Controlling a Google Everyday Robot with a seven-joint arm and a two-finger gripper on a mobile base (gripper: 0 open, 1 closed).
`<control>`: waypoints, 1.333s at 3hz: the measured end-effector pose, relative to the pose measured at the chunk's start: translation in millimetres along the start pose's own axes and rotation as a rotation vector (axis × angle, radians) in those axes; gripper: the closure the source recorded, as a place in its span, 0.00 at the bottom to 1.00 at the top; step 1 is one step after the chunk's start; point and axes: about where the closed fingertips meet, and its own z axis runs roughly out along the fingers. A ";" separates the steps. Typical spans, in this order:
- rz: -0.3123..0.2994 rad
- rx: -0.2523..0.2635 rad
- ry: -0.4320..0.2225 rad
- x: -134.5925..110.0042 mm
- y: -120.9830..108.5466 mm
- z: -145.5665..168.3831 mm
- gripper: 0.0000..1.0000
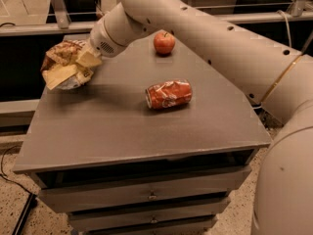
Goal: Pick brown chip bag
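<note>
And here's the arm, stretched right across from the right side to the far left corner of the tabletop. The tool is at that corner, pinched tight on the bag, one pale finger pressed into its right side. The bag is scrunched up in the grip, brown crinkled part on top, cream part below, hanging over the left edge of the tabletop. It looks raised just off the surface, with a dark shadow on the wood beneath it.

Centre stage, well apart from the action, a crushed red can lies on its side. Behind it, near the back edge, an apple sits upright, just under the arm. Below the tabletop, drawers are stacked, all closed.
</note>
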 end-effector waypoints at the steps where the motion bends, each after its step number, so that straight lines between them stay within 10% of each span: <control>1: -0.030 0.021 -0.065 -9.9 -8.3 -12.9 1.00; 4: -0.189 0.077 -0.248 -31.4 -36.4 -75.5 1.00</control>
